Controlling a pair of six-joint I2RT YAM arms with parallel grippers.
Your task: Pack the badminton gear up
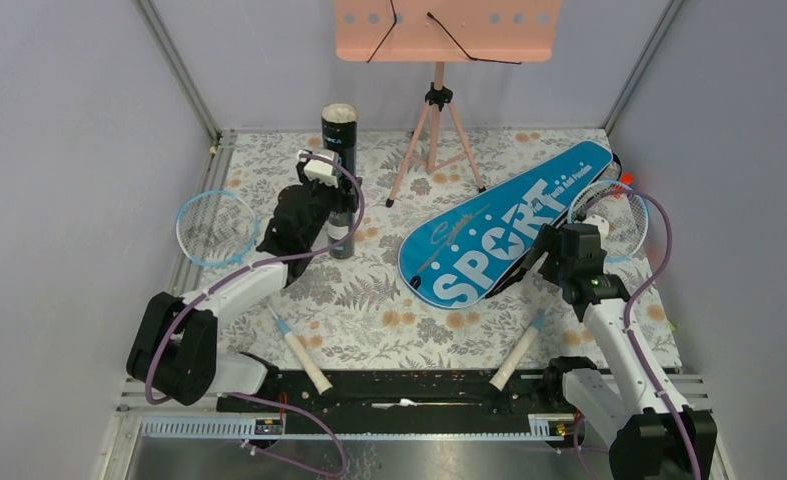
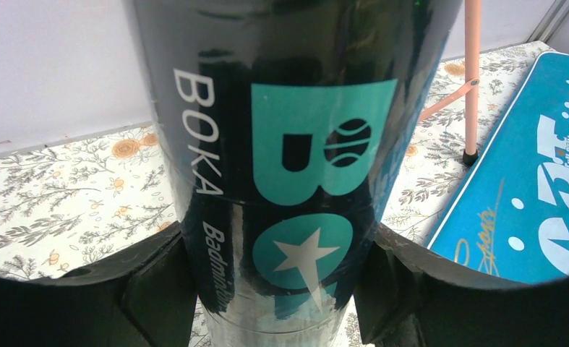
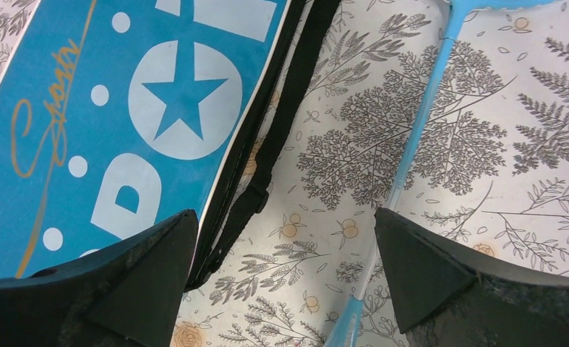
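3 grey walls (image 1: 69, 150) round floral cloth (image 1: 389, 320) w/ bag (image 1: 499, 240), black tube (image 1: 337, 135), stand (image 1: 437, 110).

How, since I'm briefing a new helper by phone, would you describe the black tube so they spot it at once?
On the flower-patterned table, look left of the pink tripod at the back. There the left gripper clasps a tall black tube with teal BOKA lettering. It is the only upright cylinder; the rackets and the blue bag around it lie flat.

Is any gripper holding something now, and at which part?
The left gripper grips the black tube around its middle, a finger on each side. The right gripper is open, holding nothing.
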